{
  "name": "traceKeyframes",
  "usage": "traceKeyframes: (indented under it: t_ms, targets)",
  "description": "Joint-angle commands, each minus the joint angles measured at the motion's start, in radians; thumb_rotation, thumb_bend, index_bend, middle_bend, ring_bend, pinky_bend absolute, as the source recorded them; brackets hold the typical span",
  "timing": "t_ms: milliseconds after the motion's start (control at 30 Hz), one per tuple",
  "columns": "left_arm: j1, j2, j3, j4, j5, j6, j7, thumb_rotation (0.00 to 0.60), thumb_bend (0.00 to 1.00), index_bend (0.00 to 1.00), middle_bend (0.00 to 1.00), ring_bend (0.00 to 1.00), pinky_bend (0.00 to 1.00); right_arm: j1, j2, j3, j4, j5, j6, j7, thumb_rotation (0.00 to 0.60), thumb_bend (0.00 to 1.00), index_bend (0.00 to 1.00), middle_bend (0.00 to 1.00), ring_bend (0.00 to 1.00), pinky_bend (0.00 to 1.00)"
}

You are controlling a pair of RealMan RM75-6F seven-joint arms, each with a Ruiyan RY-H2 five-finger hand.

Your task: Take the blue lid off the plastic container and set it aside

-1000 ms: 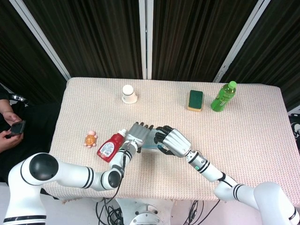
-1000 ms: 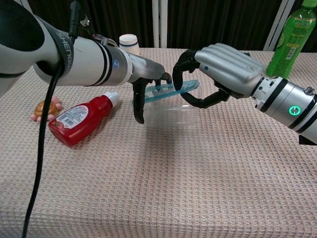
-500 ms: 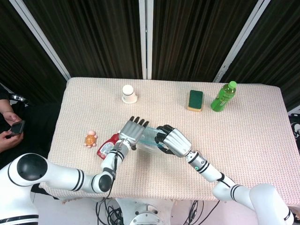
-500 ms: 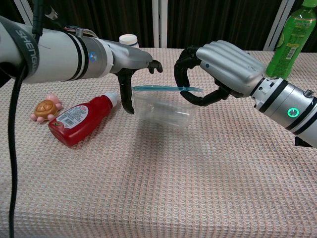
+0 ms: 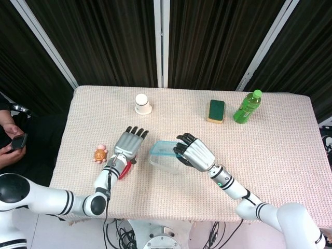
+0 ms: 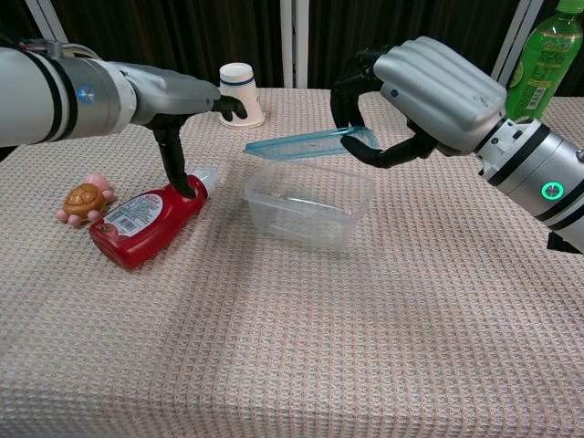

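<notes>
The blue lid point(image 6: 306, 143) point(image 5: 163, 147) hangs tilted just above the clear plastic container point(image 6: 308, 203), pinched at its right edge by my right hand point(image 6: 415, 100) point(image 5: 194, 152). The container point(image 5: 165, 165) stands open-topped on the cloth near the table's middle. My left hand point(image 6: 173, 100) point(image 5: 128, 144) is off to the left with its fingers spread, holding nothing, hovering over the red bottle.
A red ketchup bottle point(image 6: 151, 218) lies left of the container beside a small turtle toy point(image 6: 84, 201). A white paper cup point(image 6: 240, 82) stands at the back. A green bottle point(image 6: 538, 64) and a green sponge point(image 5: 217, 110) sit back right.
My right hand has raised the lid clear of the container. My left hand let go of the container and drew away to the left.
</notes>
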Motion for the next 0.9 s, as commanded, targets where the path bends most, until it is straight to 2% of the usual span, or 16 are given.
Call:
traceKeyframes:
  t_ms: [33,300,500,600,667,733,767,833,900]
  targets:
    - [0.046,0.042,0.013,-0.019,0.043,0.020,-0.042,0.600,0.02,0.00,0.04,0.00,0.08,-0.005,0.019,0.017,-0.004,0.006,0.024,-0.029,0.600,0.34,1.00,0.60,0.31,0.34]
    - [0.157,0.147,0.035,-0.040,0.147,0.048,-0.145,0.600,0.02,0.00,0.05,0.00,0.07,-0.036,0.081,0.051,-0.001,0.057,0.041,-0.057,0.600,0.34,1.00,0.61,0.31,0.34]
    - [0.273,0.212,0.054,-0.037,0.302,0.130,-0.251,0.600,0.02,0.00,0.04,0.00,0.07,-0.067,0.098,0.039,0.060,0.121,-0.064,-0.075,0.600,0.33,0.98,0.60,0.31,0.32]
    - [0.337,0.234,0.062,-0.021,0.385,0.170,-0.319,0.600,0.01,0.00,0.04,0.00,0.07,-0.080,0.116,0.026,0.046,0.159,-0.155,-0.094,0.600,0.33,0.79,0.51,0.23,0.25]
    - [0.383,0.245,0.065,-0.007,0.434,0.198,-0.371,0.600,0.01,0.00,0.05,0.00,0.07,-0.090,0.162,0.016,-0.037,0.195,-0.240,-0.106,0.600,0.31,0.59,0.40,0.13,0.17]
    - [0.427,0.256,0.069,0.009,0.479,0.225,-0.417,0.600,0.00,0.00,0.05,0.00,0.07,-0.102,0.237,0.010,-0.168,0.238,-0.321,-0.125,0.600,0.27,0.32,0.27,0.02,0.06]
    - [0.445,0.260,0.071,0.017,0.500,0.236,-0.434,0.600,0.00,0.00,0.05,0.00,0.06,-0.107,0.274,0.009,-0.231,0.259,-0.351,-0.138,0.600,0.25,0.22,0.22,0.00,0.03]
    - [0.485,0.266,0.075,0.040,0.537,0.260,-0.467,0.600,0.00,0.00,0.05,0.00,0.06,-0.121,0.369,0.004,-0.381,0.317,-0.422,-0.173,0.600,0.20,0.08,0.13,0.00,0.00]
    - [0.515,0.268,0.076,0.059,0.569,0.274,-0.499,0.600,0.00,0.00,0.05,0.00,0.06,-0.129,0.452,-0.002,-0.504,0.372,-0.485,-0.200,0.600,0.16,0.01,0.05,0.00,0.00]
